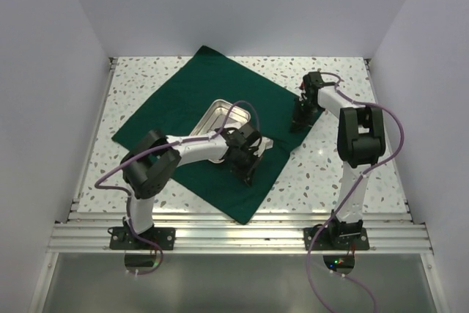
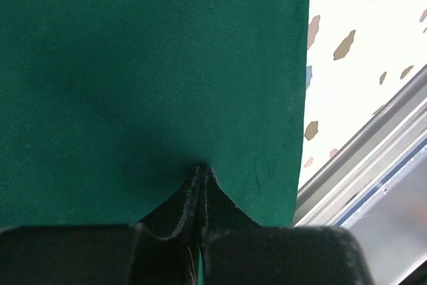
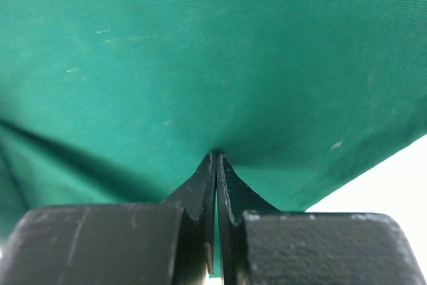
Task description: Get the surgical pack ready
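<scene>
- Pinching the green cloth (image 1: pixel 183 100), the left tool (image 2: pixel 202 169) is clamped on a fold near its front-right edge.
- The right tool (image 3: pixel 217 155) is closed on the cloth's right corner.
- The cloth lies spread on the speckled worktop (image 1: pixel 330 174), steel tray (image 1: pixel 220 113) near its middle.

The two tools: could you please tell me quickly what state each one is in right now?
Left tool: closed, pinching the green cloth.
Right tool: closed, pinching the same cloth.
</scene>
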`<action>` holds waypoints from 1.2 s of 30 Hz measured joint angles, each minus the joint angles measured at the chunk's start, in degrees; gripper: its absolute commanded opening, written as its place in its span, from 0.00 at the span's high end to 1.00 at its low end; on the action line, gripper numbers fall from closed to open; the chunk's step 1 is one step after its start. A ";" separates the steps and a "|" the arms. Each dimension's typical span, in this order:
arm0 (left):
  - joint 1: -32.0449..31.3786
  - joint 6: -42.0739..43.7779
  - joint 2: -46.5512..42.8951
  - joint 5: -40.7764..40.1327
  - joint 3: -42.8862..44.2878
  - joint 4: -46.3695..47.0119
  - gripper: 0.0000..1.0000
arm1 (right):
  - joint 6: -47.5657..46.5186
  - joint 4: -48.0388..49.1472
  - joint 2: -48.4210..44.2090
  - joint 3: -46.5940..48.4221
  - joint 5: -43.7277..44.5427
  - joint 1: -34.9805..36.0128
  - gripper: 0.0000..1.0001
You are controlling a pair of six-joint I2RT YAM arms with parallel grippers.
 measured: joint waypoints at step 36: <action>27.98 -0.61 -14.01 -7.43 14.14 -13.29 0.60 | 1.42 -4.87 -5.75 -10.03 1.79 -8.46 0.87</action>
